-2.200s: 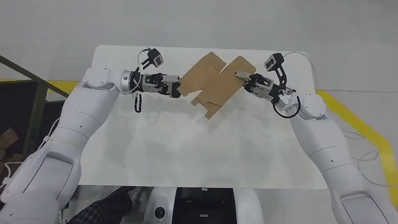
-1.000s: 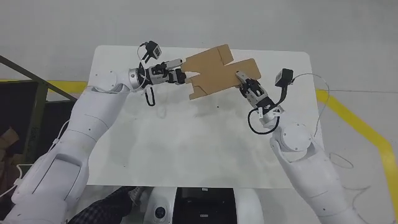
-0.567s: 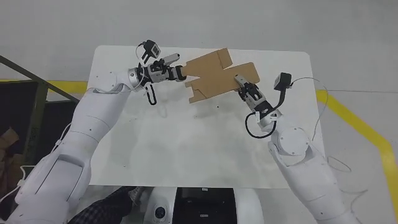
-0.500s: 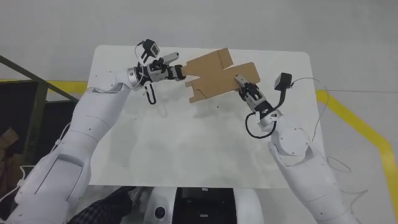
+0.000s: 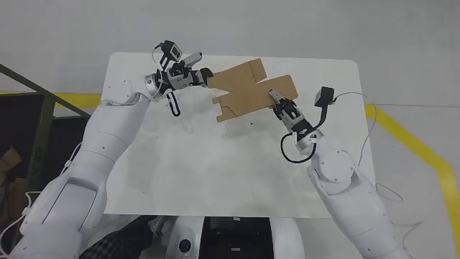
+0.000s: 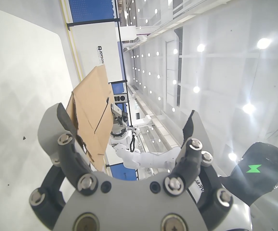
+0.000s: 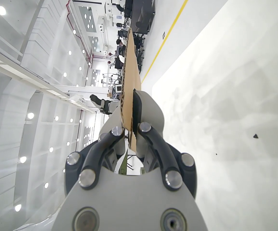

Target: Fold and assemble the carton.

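Within the right pincer (image 7: 128, 108), the carton (image 7: 130, 68) sits clamped.

**Carton over the table's far half**

The flattened carton (image 5: 248, 88) hangs above the table (image 5: 215, 173) near its far edge — left gripper (image 5: 203, 75) just beside its left end, right gripper (image 5: 272, 96) pinching its right near edge.

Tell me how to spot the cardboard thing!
Find the big white table with a robot arm over each side. Between the arms, near the far edge, the right gripper pinches a flat carton by its edge, the open left gripper beside it. It is the only brown thing over the table, with a stepped, notched outline.
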Robot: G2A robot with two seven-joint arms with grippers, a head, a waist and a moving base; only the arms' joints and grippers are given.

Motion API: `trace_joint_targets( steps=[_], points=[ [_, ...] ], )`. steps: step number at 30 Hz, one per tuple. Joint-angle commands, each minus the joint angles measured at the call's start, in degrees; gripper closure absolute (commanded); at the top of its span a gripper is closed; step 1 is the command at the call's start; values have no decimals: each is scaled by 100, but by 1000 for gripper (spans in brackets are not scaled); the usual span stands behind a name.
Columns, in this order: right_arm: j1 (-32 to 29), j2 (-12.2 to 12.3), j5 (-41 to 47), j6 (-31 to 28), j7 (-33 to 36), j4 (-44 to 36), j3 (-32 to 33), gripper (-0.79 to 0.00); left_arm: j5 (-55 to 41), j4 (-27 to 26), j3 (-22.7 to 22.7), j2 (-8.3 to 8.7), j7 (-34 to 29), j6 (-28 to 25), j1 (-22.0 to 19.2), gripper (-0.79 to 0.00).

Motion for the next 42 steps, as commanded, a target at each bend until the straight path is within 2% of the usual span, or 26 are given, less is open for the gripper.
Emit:
trace_joint_targets(
  steps=[1, 22, 31, 42],
  points=[
    [-11, -7, -16, 2, 8, 15, 10, 0, -30, -11, -26, -13, 1, 7, -1, -785],
    [-37, -90, -136, 66, -26, 84, 104, 0, 153, -168, -313, -26, -132, 130, 116, -785],
    [-49, -128, -66, 87, 44, 103, 118, 0, 222, -246, -300, -74, -74, 152, 178, -785],
    [-42, -164, -82, 152, 132, 112, 142, 0, 802, -432, -244, -94, -160, -92, 145, -785]
  ],
)
